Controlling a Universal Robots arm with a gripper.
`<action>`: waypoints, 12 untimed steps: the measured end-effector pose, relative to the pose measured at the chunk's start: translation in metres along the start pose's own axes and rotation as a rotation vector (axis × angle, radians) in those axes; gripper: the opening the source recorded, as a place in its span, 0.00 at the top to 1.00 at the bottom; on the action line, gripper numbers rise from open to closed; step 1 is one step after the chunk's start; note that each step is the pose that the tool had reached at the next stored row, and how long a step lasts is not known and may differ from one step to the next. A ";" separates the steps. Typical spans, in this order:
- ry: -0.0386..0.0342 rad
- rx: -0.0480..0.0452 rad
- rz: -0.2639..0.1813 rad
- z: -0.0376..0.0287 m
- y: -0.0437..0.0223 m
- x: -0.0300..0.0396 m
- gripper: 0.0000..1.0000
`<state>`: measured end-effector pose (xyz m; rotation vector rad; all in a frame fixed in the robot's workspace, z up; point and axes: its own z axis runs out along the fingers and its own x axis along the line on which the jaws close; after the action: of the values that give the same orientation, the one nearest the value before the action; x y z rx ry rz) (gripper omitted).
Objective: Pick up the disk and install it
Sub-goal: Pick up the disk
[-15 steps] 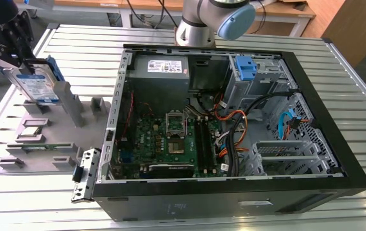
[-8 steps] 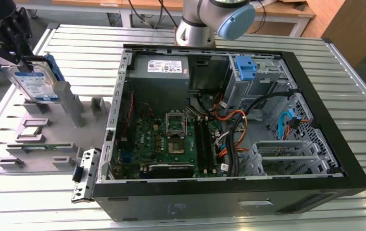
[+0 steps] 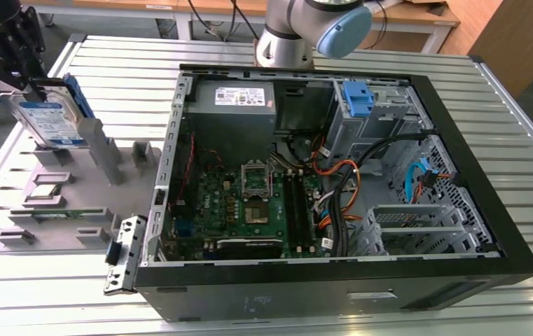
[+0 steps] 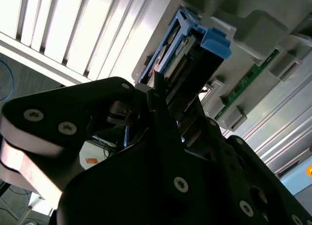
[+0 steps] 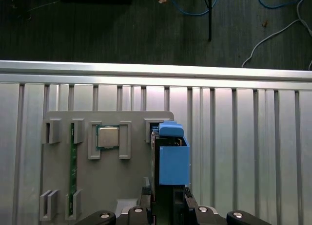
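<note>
The disk (image 3: 51,117) is a silver hard drive with a white-and-blue label and blue side rails. It stands on edge, slightly tilted, at the back of the grey holder plate (image 3: 70,203), on the exterior view's left. My gripper (image 3: 40,85) comes down on its top edge and is shut on the disk. In the first wrist view the disk's blue rail (image 5: 173,162) runs out from between my black fingers (image 5: 146,205). The second wrist view looks along the gripper (image 4: 170,98) at the disk's connector end (image 4: 187,64).
An open black computer case (image 3: 341,290) lies on the slatted metal table (image 3: 518,140), holding a motherboard (image 3: 247,203), a grey power supply box (image 3: 238,98) and a bare blue bracket (image 3: 358,98) in the drive cage. The holder plate carries a processor (image 5: 108,136) and a memory stick (image 5: 73,161).
</note>
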<state>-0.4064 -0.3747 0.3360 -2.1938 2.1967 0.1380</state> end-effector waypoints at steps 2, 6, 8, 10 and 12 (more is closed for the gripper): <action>0.0001 -0.0001 0.000 -0.0003 0.0000 0.0000 0.65; 0.0000 0.0000 0.000 -0.0014 0.0001 -0.0001 0.65; 0.0001 -0.0001 0.000 -0.0025 0.0001 -0.0002 0.65; 0.0000 0.0000 0.000 -0.0035 0.0001 -0.0003 0.65; 0.0000 0.0000 0.000 -0.0044 0.0001 -0.0004 0.65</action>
<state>-0.4064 -0.3747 0.3405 -2.1938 2.1966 0.1380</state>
